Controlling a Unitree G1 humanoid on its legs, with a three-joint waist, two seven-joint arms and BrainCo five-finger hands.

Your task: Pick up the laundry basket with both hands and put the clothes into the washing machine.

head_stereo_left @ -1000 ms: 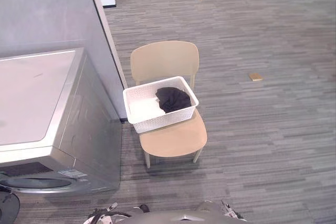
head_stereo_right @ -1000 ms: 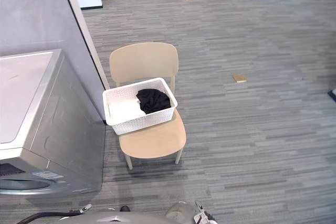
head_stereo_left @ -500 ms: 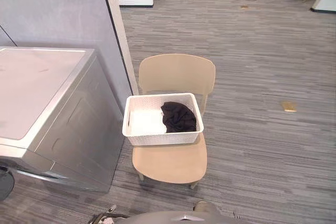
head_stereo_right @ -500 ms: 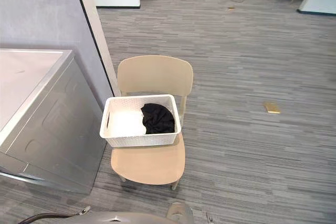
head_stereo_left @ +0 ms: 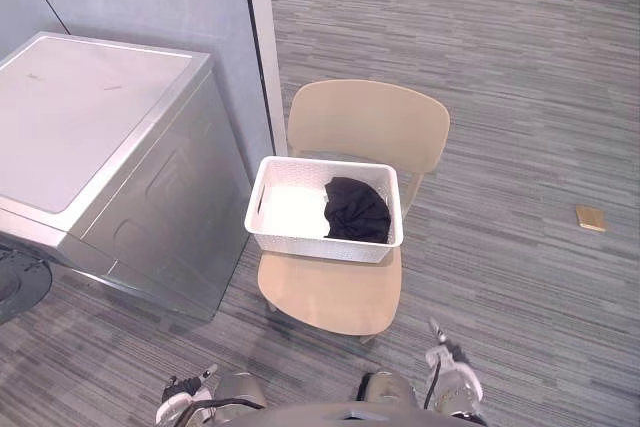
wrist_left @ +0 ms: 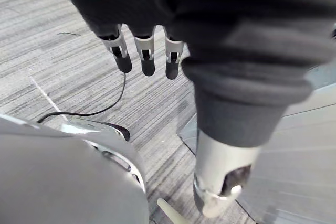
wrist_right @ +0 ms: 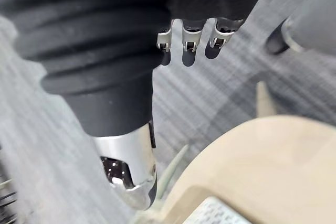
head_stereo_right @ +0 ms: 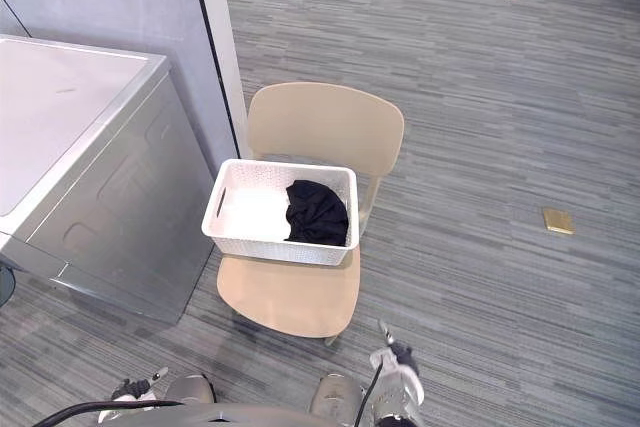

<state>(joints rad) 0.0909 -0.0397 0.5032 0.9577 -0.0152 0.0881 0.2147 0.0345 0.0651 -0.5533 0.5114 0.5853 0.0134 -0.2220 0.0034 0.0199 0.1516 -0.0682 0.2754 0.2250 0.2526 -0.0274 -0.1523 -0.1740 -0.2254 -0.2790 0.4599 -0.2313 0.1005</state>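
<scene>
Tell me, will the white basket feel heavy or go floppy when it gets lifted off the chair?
Probably light: the basket has holey walls and only a small heap of black clothes inside. It looks stiff, so it should keep its shape. The clothes lie toward one end, so it might tip slightly that way.

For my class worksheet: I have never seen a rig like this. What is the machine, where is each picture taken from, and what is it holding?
This is a two-legged humanoid robot with fingered hands. The two wide pictures come from its head, looking down: a white laundry basket holding a black garment stands on a beige chair beside a washing machine. The two close pictures come from wrist cameras: the left hand and right hand are open, holding nothing.
</scene>
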